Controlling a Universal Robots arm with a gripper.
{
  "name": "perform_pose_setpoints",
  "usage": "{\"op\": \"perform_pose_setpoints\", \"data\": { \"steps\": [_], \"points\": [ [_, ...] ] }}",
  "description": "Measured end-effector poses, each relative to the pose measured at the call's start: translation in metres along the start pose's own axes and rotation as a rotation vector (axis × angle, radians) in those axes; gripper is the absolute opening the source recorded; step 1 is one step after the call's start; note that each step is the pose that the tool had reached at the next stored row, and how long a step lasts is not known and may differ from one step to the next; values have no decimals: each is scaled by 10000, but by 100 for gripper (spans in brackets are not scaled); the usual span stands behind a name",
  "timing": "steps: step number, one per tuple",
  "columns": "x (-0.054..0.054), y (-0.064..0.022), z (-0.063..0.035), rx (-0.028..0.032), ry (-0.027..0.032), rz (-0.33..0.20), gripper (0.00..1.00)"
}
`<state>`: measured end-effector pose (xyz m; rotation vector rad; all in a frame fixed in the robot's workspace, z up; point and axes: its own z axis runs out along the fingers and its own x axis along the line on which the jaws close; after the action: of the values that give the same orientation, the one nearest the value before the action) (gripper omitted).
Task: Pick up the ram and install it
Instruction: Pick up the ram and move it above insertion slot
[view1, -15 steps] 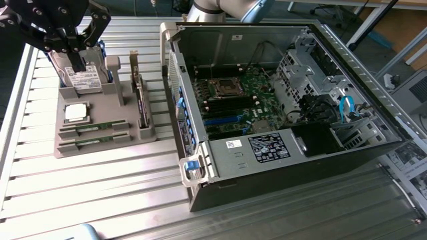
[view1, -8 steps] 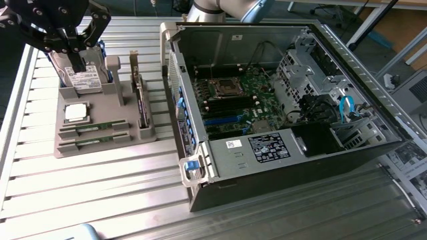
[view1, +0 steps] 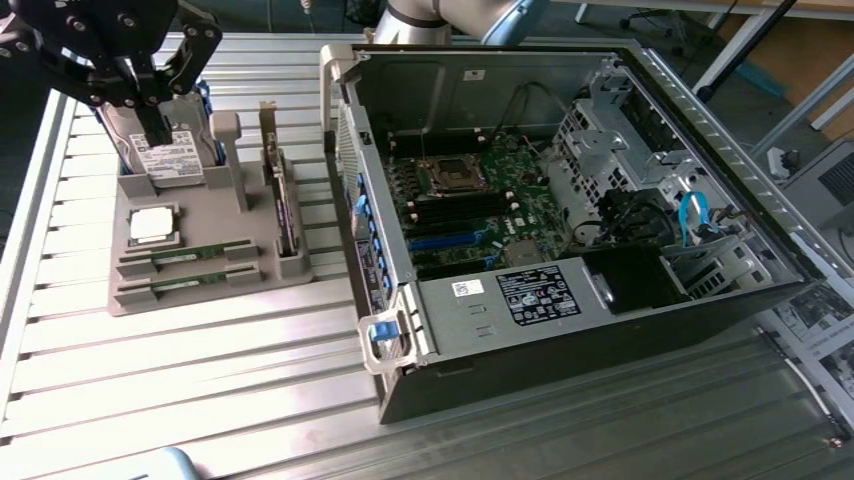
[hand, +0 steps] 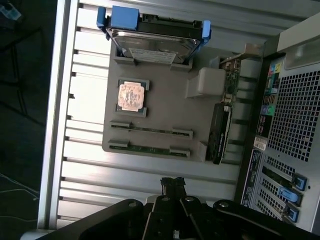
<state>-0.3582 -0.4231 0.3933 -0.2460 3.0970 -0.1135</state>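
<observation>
Slatted metal table (view1: 200, 400) runs under the grey fixture (view1: 200, 215) (hand: 165, 112) and out past it on all sides.

Open computer case (view1: 454, 300) lies on its side just beside the fixture, along the fixture's edge that carries the tall card. The motherboard (view1: 514, 190) is exposed inside the case, well apart from the fixture.

Gripper (view1: 154, 135) (hand: 172, 182) hangs above the fixture and touches nothing on it. Its fingers are pressed together and we see nothing between them.

Hard drive (view1: 171, 160) (hand: 152, 45) with blue rails stands on edge in the fixture's end slot.

Expansion card (view1: 280, 190) (hand: 220, 130) with a metal bracket stands upright along the fixture's case-side edge.

The ram (view1: 187, 252) (hand: 150, 130) lies on its long edge in a narrow slot of the fixture, at the end opposite the hard drive. A second stick (view1: 187, 283) (hand: 147, 148) sits parallel in the next slot, nearest that end edge. Both are seated and untouched.

Processor chip (view1: 151, 224) (hand: 131, 96) lies flat in a square pocket of the fixture, between the hard drive and the ram.
</observation>
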Motion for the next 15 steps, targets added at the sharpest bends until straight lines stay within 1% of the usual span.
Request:
{"op": "perform_pose_setpoints", "data": {
  "steps": [15],
  "points": [
    [0,0,0,148,-6,-416,10]
  ]
}}
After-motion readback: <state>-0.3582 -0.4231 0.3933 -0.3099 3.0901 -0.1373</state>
